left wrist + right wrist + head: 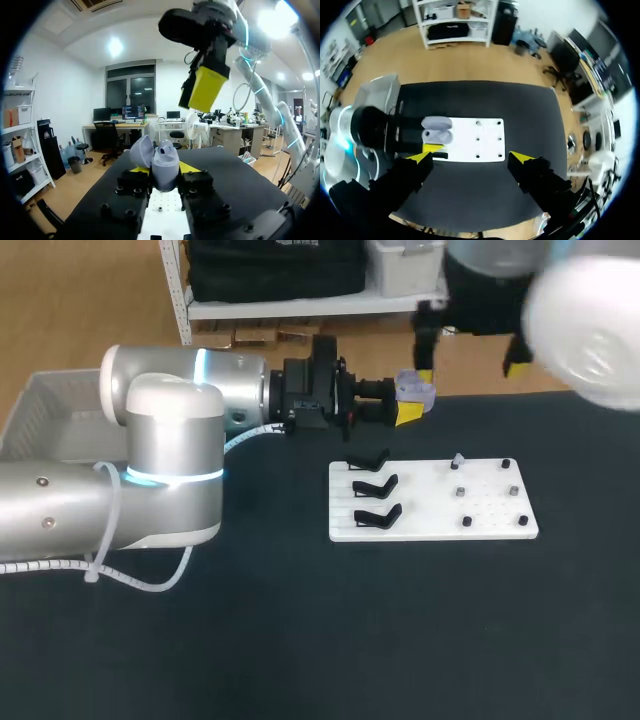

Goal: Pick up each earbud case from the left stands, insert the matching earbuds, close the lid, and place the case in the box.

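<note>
The left fingers are clamped from both sides on an open lavender earbud case, held above the dark bench in the upper middle of the head view, just past the white board. Three black stands sit on the board's left part. The right fingers, high above the board, are spread wide and hold nothing. A grey box sits at the frame's left edge.

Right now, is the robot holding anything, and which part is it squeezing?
Yes. The left gripper squeezes the open purple earbud case by the sides of its bottom half. The right gripper holds nothing.
</note>
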`<state>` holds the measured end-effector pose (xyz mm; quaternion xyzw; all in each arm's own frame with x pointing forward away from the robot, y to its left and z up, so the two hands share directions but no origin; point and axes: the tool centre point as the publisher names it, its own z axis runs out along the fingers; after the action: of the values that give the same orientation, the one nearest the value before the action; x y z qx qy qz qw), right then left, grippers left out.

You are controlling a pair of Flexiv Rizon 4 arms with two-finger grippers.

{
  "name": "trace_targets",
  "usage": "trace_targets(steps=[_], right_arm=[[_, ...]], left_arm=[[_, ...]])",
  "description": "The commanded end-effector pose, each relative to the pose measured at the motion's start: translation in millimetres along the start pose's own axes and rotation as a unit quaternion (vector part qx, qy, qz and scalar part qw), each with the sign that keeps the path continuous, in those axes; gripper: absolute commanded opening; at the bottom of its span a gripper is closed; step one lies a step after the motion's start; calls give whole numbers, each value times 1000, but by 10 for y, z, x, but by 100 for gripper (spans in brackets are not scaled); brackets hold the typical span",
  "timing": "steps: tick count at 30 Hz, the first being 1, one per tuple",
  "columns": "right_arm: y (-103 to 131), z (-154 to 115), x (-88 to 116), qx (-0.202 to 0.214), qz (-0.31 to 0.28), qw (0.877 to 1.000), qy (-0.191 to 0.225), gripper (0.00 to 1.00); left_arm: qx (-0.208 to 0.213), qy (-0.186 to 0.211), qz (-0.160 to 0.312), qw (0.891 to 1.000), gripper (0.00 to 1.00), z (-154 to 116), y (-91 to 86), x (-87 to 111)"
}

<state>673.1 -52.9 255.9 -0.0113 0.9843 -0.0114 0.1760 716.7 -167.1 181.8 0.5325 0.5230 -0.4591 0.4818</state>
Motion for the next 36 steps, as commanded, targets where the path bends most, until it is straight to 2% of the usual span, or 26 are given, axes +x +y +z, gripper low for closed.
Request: trace_targets(steps=[1,4,7,11,13,17,23,31,36], right_arm=[[-316,62,129,-135,-10,984,-118,100],[-379,136,148,-148,-18,980,-135,100],[-419,280,157,-141,-14,981,-133,100],[-464,597,195,-120,24,988,-98,100],[-481,765,222,-123,52,987,-84,100],[-496,1056,259,-103,100,988,-56,100],[-462,1405,266,-80,116,990,-30,100],[-344,1812,211,-82,148,986,0,100],[-276,1971,123,-80,173,982,8,100]], left_arm=[[-3,-4,2,1000,0,-2,-13,16],[-3,-4,2,1000,0,-2,-13,16],[-3,-4,2,1000,0,-2,-13,16],[-3,-4,2,1000,0,-2,-13,16],[-3,-4,2,1000,0,-2,-13,16],[-3,-4,2,1000,0,-2,-13,16],[-3,-4,2,1000,0,-2,-13,16],[-3,-4,2,1000,0,-2,-13,16],[-3,-4,2,1000,0,-2,-13,16]])
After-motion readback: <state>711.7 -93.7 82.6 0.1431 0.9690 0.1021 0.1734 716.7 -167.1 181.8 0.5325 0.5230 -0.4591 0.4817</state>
